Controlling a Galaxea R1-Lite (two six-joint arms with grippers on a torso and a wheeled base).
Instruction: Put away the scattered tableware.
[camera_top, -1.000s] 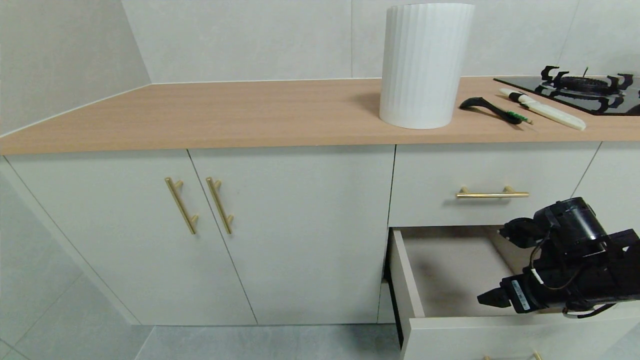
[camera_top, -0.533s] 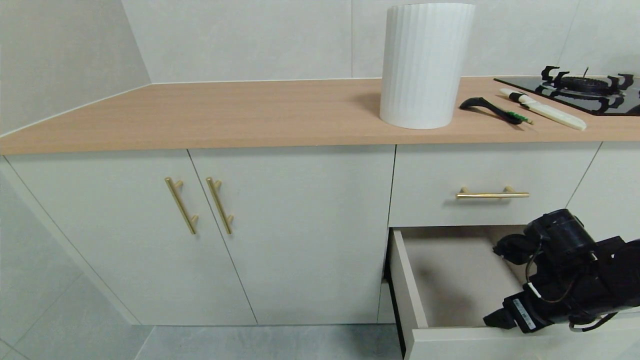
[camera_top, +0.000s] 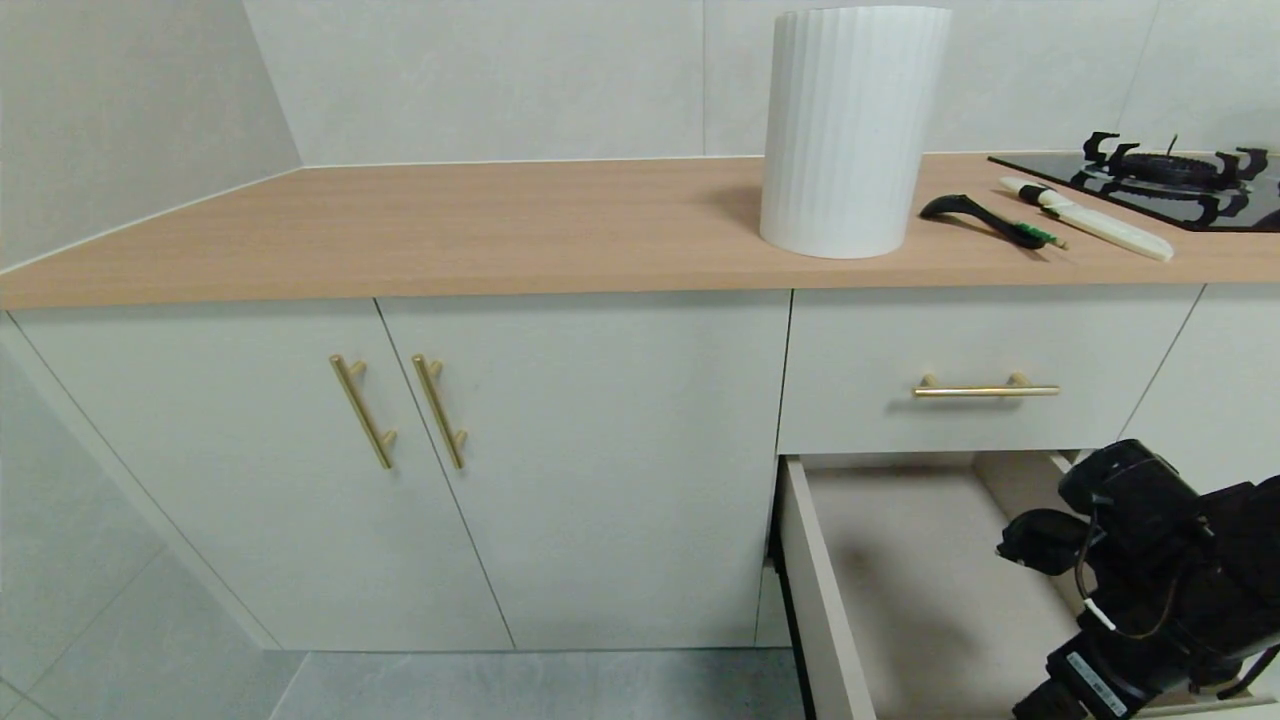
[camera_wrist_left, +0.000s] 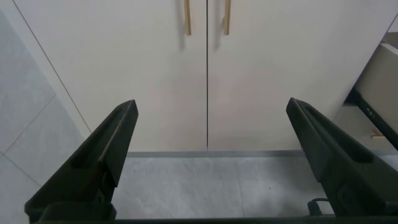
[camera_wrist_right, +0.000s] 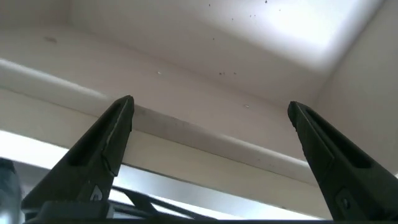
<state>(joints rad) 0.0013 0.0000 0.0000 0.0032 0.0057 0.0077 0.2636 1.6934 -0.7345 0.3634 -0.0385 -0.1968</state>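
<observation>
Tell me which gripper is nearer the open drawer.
Right. The right gripper hangs open over the open drawer's front edge; the left gripper faces the double cabinet doors, with the drawer off to its side.

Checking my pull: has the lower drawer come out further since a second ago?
Yes. The lower drawer has slid out toward the robot, away from the upper drawer's handle, which stays put.

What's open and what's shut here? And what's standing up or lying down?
Lower drawer: pulled open, nothing seen inside.
Upper drawer: shut.
Cupboard doors: both shut.
White ribbed container: standing upright on the counter.
Black spoon: lying flat on the counter.
White knife: lying flat on the counter.
Left hand: open, holding nothing.
Right hand: open, holding nothing.
</observation>
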